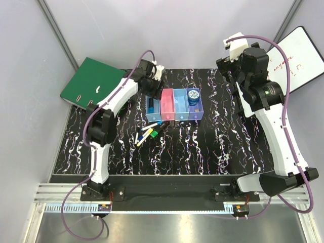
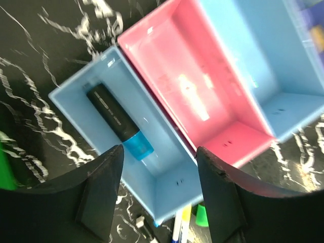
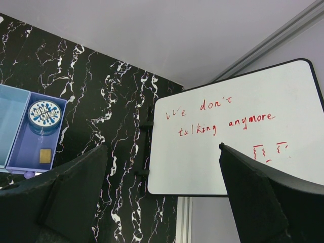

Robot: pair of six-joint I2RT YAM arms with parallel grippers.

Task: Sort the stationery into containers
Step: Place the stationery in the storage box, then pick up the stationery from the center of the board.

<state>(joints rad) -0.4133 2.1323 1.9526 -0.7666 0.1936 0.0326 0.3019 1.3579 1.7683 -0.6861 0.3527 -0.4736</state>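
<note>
Left gripper [image 2: 159, 172] hangs wide and empty over the binned marker [image 2: 117, 121]; tin [image 1: 193, 96] sorted, pens [image 1: 148, 134] lie unsorted on desk [image 1: 202, 147].

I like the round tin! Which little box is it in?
The purple bin, at the row's right end, holds the round tin; the pink bin and both blue bins don't.

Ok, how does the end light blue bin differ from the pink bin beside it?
The light blue bin holds a black marker with a blue end, lying on its floor; the pink bin is empty. The light blue bin ends the row; the pink bin has a bin on each side. Both are rectangular, open-topped and joined.
</note>
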